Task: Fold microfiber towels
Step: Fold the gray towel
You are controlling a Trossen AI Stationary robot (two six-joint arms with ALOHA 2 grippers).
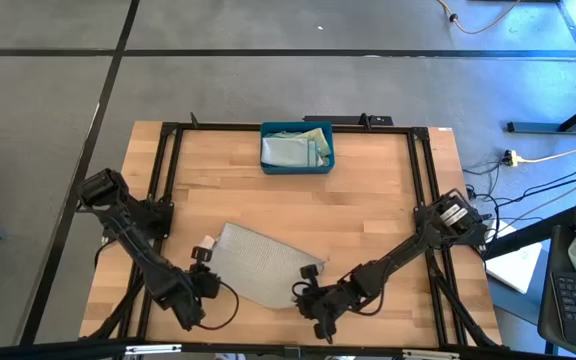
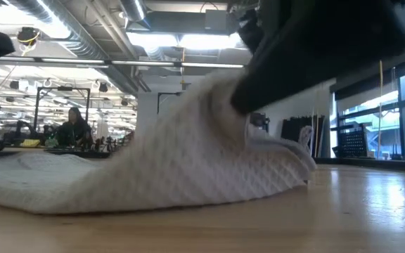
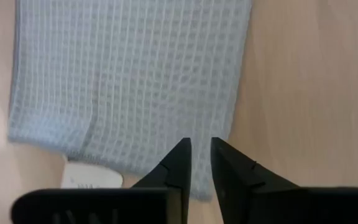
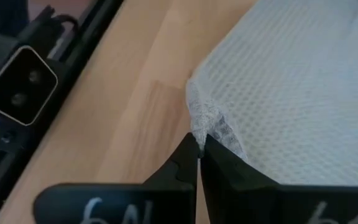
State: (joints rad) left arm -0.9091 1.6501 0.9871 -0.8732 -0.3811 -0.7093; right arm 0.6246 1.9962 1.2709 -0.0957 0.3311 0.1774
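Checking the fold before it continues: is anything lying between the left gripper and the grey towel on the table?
Nothing visible does. The left gripper hovers right at the grey towel's edge, over the cloth, holding nothing. The right gripper pinches the towel's opposite corner.

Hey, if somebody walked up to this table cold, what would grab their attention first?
Probably the pale grey waffle-weave towel lying on the near middle of the wooden table, with both arms bent over it. The right tool is shut on the towel's bunched right corner, lifting it slightly, while the left tool sits at the towel's left edge with a narrow gap between its fingers. At the far edge, a teal-blue bin holds more folded cloths.
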